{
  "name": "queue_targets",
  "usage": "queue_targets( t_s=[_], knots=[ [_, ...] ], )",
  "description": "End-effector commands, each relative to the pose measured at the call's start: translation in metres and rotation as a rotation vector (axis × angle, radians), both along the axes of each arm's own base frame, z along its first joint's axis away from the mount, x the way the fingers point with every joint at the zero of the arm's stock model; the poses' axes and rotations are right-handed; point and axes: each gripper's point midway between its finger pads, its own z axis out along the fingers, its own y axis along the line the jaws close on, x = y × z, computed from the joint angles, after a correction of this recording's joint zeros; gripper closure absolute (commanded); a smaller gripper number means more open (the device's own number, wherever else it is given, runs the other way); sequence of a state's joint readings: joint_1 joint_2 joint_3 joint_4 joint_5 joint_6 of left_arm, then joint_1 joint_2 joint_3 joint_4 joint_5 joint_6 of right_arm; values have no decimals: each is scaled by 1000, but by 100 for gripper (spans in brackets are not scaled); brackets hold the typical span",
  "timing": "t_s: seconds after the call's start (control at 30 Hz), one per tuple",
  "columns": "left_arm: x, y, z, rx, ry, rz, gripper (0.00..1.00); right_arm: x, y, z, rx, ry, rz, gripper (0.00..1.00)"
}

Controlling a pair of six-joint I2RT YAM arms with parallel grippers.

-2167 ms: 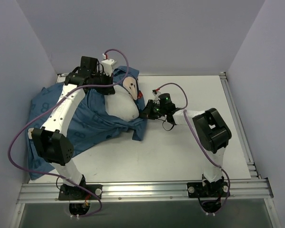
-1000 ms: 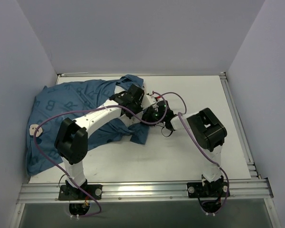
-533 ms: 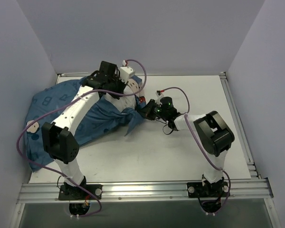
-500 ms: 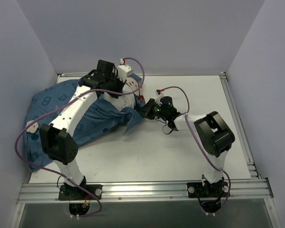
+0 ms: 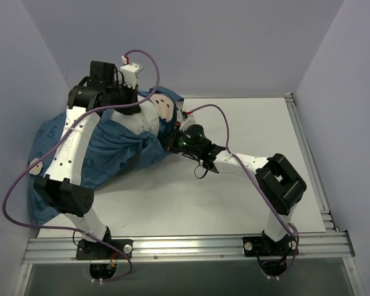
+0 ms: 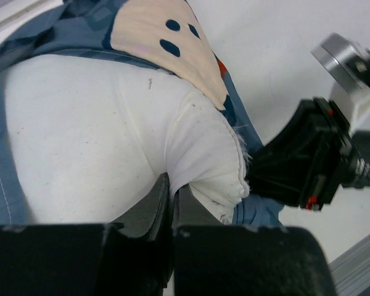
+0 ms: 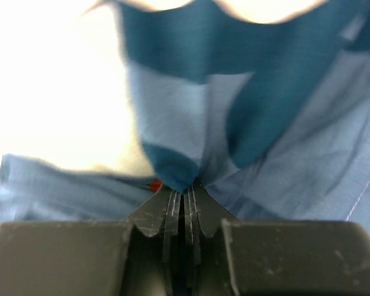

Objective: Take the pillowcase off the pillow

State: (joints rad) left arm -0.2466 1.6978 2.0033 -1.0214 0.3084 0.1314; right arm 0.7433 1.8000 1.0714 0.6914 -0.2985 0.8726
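Shifted since half a second back: the left arm [image 5: 71,139] is swung further toward the rear left corner with its wrist raised. The right arm [image 5: 246,161] is stretched further leftward over the table [image 5: 253,123], and more white shows at the mouth of the case. Left gripper [image 6: 171,185]: black jaws clenched on a puckered corner of the pillow [image 6: 80,135]. The pillow is plump, matt white woven cloth with a stitched seam; it sits at the rear left of the table, largely sheathed in the case. Right gripper [image 7: 182,196]: jaws pressed together on a pinched fold of the pillowcase [image 5: 111,151]. The pillowcase is soft, creased blue fabric spread from the table's middle to the left wall. It is printed with darker blue letters and a cream mouse face [image 6: 163,43] with dark oval spots. From above, most of the pillow is hidden under fabric and the left arm. The right wrist view is blurred and washed out, so no weave can be made out there. Purple cables [image 5: 149,61] loop above both arms.
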Motion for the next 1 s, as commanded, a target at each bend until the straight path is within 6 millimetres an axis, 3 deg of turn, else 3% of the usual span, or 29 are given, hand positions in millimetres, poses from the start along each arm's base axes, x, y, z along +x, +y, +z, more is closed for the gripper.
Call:
queue_targets(
  t_s=[0.0,0.07,0.1,0.13,0.17,0.2,0.27,0.43,0.7,0.83,0.97],
  knots=[
    [25,15,160,-131,-510,67,98,-58,-9,-53,-349,23,57,100],
    [27,16,158,-119,-508,69,98,-68,5,-21,-322,-110,80,100],
    [29,17,152,-110,-497,74,98,-69,5,0,-298,-170,69,83],
    [30,17,148,-104,-488,74,98,-69,7,11,-281,-217,78,60],
    [29,17,144,-98,-481,72,98,-69,6,16,-275,-224,85,44],
    [29,13,134,-99,-458,60,98,-61,0,28,-271,-237,63,38],
    [22,8,132,-107,-456,42,98,-55,-10,37,-301,-270,50,36],
    [11,-7,120,-102,-435,-7,98,-47,-33,100,-380,-422,-17,32],
    [13,-14,123,-114,-439,-19,98,-57,-55,160,-352,-487,-140,26],
    [13,-19,121,-112,-436,-27,98,-64,-55,161,-386,-478,-184,19],
    [14,-20,121,-111,-437,-26,98,-68,-41,149,-430,-468,-173,11]
  ],
)
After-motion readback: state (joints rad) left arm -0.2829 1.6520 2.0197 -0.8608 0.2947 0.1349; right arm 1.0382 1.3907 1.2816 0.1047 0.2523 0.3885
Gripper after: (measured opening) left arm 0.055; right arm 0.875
